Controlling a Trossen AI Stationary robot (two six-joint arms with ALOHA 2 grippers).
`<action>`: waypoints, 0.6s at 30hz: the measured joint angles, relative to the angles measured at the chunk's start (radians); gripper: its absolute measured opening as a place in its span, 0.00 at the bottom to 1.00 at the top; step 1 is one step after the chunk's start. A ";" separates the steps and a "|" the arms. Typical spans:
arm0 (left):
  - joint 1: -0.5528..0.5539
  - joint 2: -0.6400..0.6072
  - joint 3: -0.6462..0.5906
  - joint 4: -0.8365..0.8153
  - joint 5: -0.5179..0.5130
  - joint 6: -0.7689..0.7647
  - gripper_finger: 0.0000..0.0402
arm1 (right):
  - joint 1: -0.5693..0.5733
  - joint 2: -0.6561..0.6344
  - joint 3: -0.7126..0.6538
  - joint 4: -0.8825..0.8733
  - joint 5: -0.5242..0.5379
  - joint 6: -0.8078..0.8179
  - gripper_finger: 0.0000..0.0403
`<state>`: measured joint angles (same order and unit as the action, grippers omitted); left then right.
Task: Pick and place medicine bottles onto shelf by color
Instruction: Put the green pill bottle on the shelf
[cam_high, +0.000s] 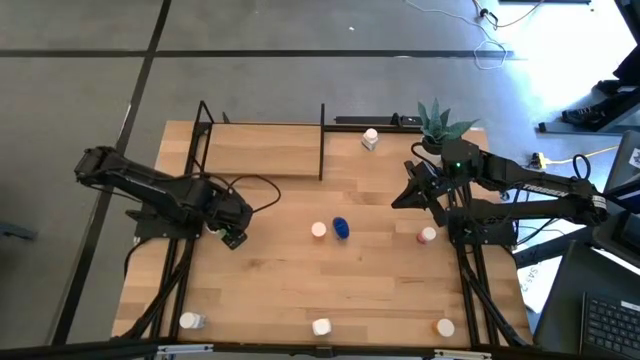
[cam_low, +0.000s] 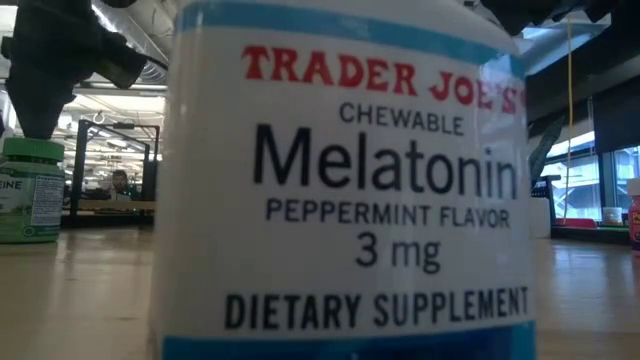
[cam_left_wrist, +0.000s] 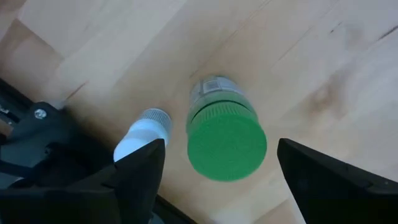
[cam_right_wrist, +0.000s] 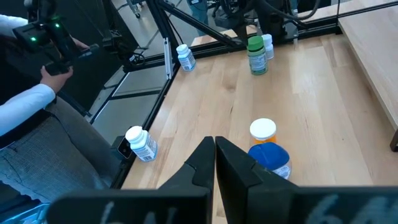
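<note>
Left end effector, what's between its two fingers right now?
In the left wrist view, the green-capped bottle stands on the table between the open fingers of the left end effector, not yet touched. A small white bottle stands beside it.

Even daylight; window glare, blurred background.

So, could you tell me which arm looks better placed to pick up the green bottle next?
Left, probably: the left gripper hangs open directly over the green bottle, its fingers either side. The right gripper is shut, far across the table.
</note>
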<state>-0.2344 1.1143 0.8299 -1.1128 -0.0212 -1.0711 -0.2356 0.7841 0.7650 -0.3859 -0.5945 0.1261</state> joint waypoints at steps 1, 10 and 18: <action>0.000 0.000 -0.008 0.008 0.000 0.000 0.76 | 0.000 0.000 0.000 0.000 0.000 0.000 0.04; 0.000 0.000 -0.083 0.103 -0.001 0.000 0.76 | 0.000 0.000 0.000 0.000 0.000 0.000 0.04; -0.010 0.000 -0.092 0.133 -0.020 0.008 0.76 | 0.000 0.000 0.000 0.000 0.000 0.000 0.04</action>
<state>-0.2442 1.1145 0.7383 -0.9794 -0.0411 -1.0634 -0.2356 0.7841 0.7650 -0.3862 -0.5945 0.1261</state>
